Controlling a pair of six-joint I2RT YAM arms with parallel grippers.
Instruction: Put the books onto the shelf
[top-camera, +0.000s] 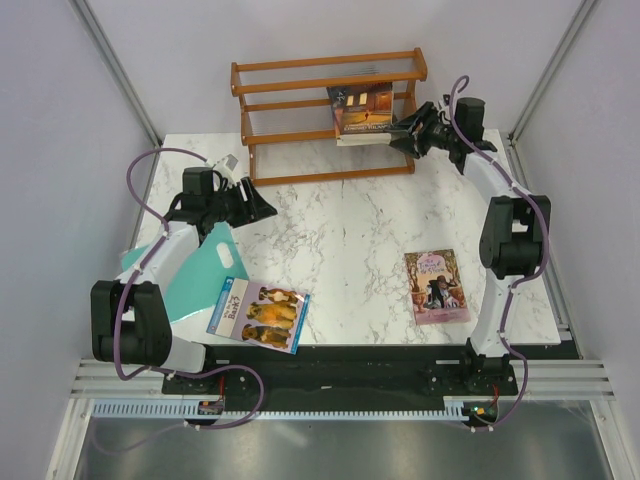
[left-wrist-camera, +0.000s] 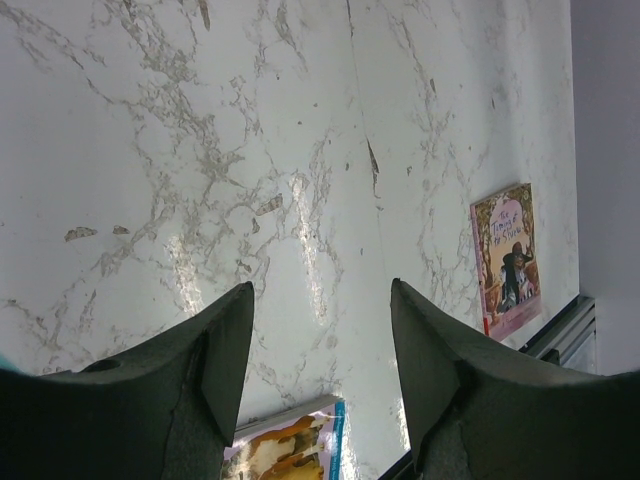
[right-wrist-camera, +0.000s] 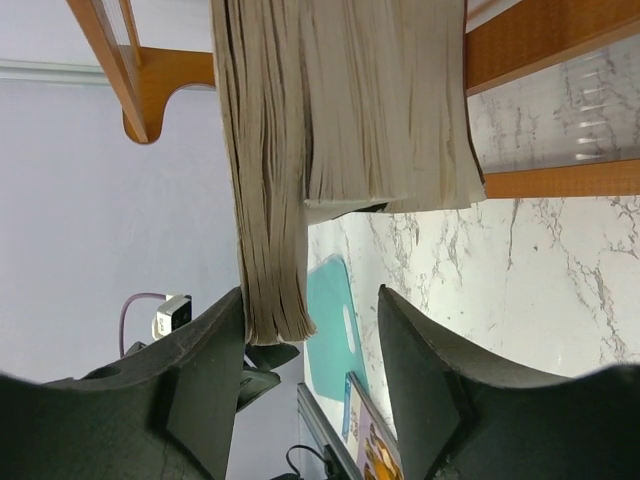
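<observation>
The shelf (top-camera: 300, 128) stands at the table's far edge. A brown-orange book (top-camera: 362, 110) leans in its right half. My right gripper (top-camera: 407, 135) is just right of that book and open. In the right wrist view the book's page edge (right-wrist-camera: 268, 200) hangs against the left finger (right-wrist-camera: 200, 370), with more page blocks (right-wrist-camera: 390, 100) beside it; the gap to the other finger is wide. A blue-white dog book (top-camera: 258, 314) lies front left and a pink book (top-camera: 437, 287) front right. My left gripper (top-camera: 262, 205) hovers open over the bare marble (left-wrist-camera: 300, 150), holding nothing.
A flat teal cutting board (top-camera: 205, 265) lies on the left under the left arm, next to the dog book. The shelf's left half (top-camera: 280, 100) holds nothing. Grey walls close in on both sides and behind the shelf.
</observation>
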